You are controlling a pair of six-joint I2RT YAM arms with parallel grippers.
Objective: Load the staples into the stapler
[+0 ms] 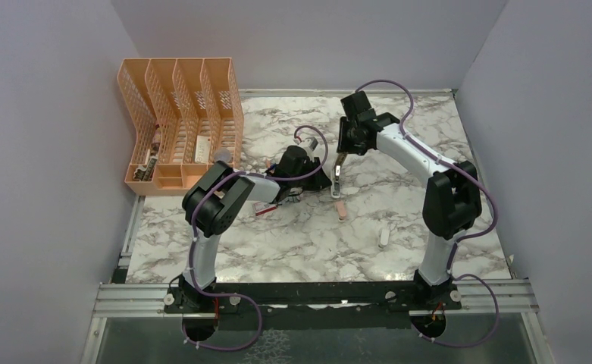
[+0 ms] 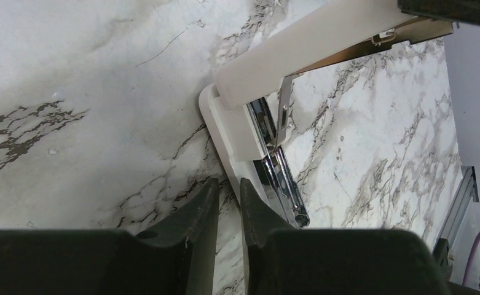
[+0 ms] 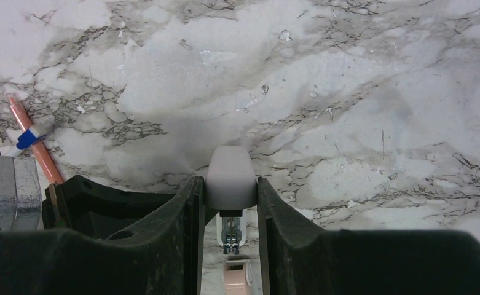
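Note:
The white stapler (image 1: 336,182) is hinged open at mid-table. Its lid (image 2: 305,55) slants up to the right, and its base (image 2: 234,135) lies on the marble with the silver magazine (image 2: 280,178) exposed. My right gripper (image 3: 228,190) is shut on the lid's white end (image 3: 230,175), holding it raised above the base (image 3: 230,236). My left gripper (image 2: 229,190) stands low beside the base. Its jaws are a narrow gap apart with only marble between them, and its right finger (image 2: 255,212) overlaps the base's edge. The staples are out of view.
A short pink block (image 1: 342,210) lies just in front of the stapler. An orange pen with a blue cap (image 3: 34,141) lies left of it. A small white piece (image 1: 384,236) sits near the right arm. An orange file organiser (image 1: 183,121) stands back left. Something red (image 1: 264,210) peeks from under the left arm.

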